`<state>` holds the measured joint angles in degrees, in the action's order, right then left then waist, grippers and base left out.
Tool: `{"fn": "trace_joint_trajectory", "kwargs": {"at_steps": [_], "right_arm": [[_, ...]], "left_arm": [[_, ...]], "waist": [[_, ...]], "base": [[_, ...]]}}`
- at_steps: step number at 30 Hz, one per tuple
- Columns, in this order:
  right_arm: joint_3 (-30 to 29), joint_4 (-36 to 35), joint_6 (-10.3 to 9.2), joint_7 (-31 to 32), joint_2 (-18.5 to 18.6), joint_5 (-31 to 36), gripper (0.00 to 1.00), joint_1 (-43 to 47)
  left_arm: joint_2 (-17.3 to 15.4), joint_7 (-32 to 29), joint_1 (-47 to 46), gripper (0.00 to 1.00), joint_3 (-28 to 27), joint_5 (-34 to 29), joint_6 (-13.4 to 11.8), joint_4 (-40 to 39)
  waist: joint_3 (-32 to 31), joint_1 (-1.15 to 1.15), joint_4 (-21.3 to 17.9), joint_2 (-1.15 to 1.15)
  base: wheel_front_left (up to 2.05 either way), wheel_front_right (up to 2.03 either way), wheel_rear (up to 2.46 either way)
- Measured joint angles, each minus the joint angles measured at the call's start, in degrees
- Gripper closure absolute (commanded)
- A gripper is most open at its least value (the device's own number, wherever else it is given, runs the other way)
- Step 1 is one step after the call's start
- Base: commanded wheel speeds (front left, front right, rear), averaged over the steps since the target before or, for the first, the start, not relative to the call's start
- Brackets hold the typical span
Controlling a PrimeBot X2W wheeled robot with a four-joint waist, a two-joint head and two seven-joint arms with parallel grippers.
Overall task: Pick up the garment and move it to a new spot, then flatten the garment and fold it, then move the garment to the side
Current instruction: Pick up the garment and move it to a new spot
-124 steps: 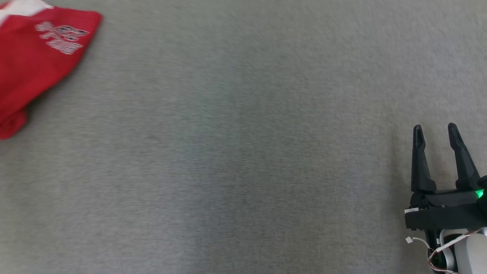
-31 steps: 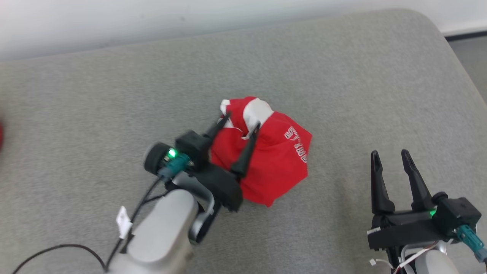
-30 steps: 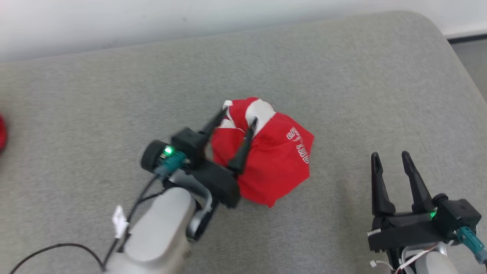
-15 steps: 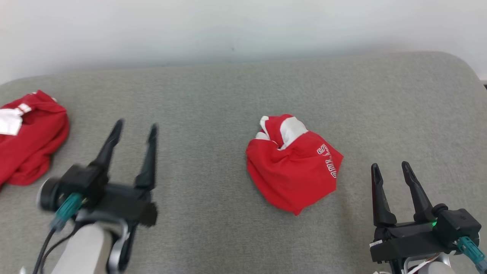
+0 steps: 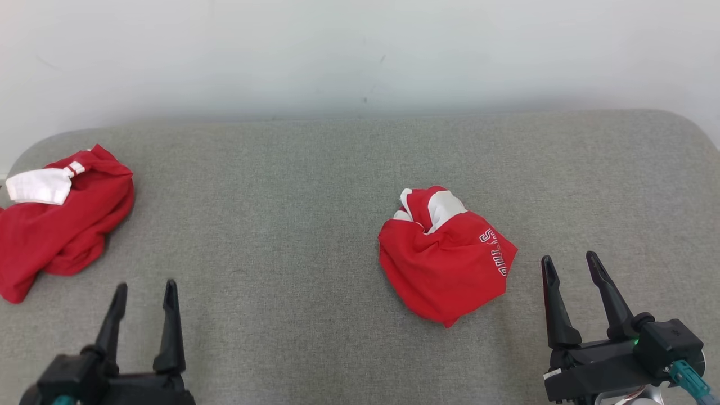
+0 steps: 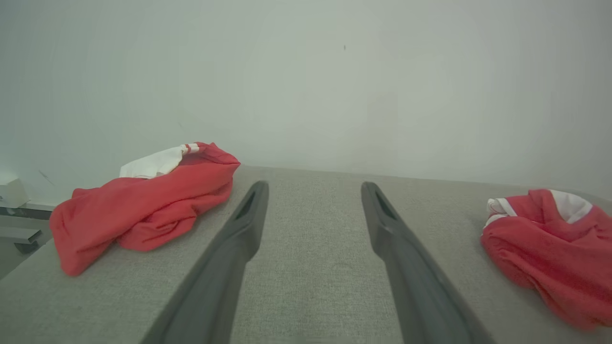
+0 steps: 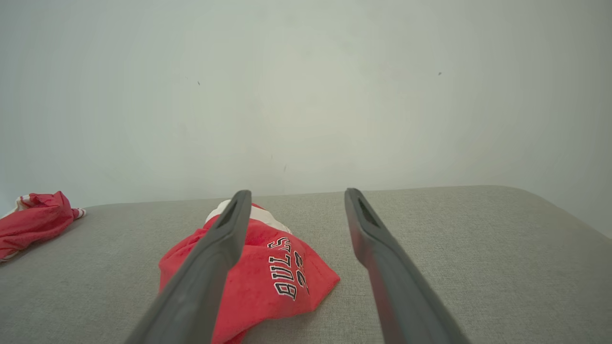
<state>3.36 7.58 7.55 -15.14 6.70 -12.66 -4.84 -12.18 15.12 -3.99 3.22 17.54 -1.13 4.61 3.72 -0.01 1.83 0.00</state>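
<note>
The garment (image 5: 444, 259) is a crumpled red jersey with white trim and lettering, lying in a heap right of centre on the grey padded surface (image 5: 281, 225). Nothing touches it. My left gripper (image 5: 144, 288) is open at the lower left, well clear of the heap, which the left wrist view puts at the far right (image 6: 550, 248), beyond the empty left gripper (image 6: 314, 187). My right gripper (image 5: 569, 259) is open just right of the garment, a short gap away. In the right wrist view the garment (image 7: 272, 282) lies partly behind the left finger of the right gripper (image 7: 297, 194).
A second red and white garment (image 5: 62, 225) is bunched at the surface's far left edge; it shows in the left wrist view (image 6: 143, 205) and small in the right wrist view (image 7: 33, 222). A pale wall (image 5: 360, 50) rises behind the surface. The surface's corners are rounded.
My left gripper, over the garment a second ago, has drawn back to the lower left, leaving it lying free. The head camera has tilted up, bringing the wall and second garment into view.
</note>
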Motion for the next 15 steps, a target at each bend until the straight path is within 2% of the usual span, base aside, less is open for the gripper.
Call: {"fn": "trace_joint_trajectory", "kwargs": {"at_steps": [8, 15], "right_arm": [[0.48, 0.65, 0.0, 0.01, 0.42, 0.11, 0.0, 1.22], [-0.04, 1.1, 0.0, 0.01, 0.3, 0.11, 0.0, 2.11]], "left_arm": [[3.36, 0.0, 3.47, 0.0, -2.87, -3.23, 1.31, 0.46], [4.28, 0.0, 4.77, 0.0, -3.99, -4.37, 3.69, 1.23]], "waist": [[-0.95, 0.0, -0.82, 0.0], [-1.39, 0.0, -1.52, 0.01]], "base": [[0.0, 0.0, 0.0], [0.0, 0.0, 0.0]]}}
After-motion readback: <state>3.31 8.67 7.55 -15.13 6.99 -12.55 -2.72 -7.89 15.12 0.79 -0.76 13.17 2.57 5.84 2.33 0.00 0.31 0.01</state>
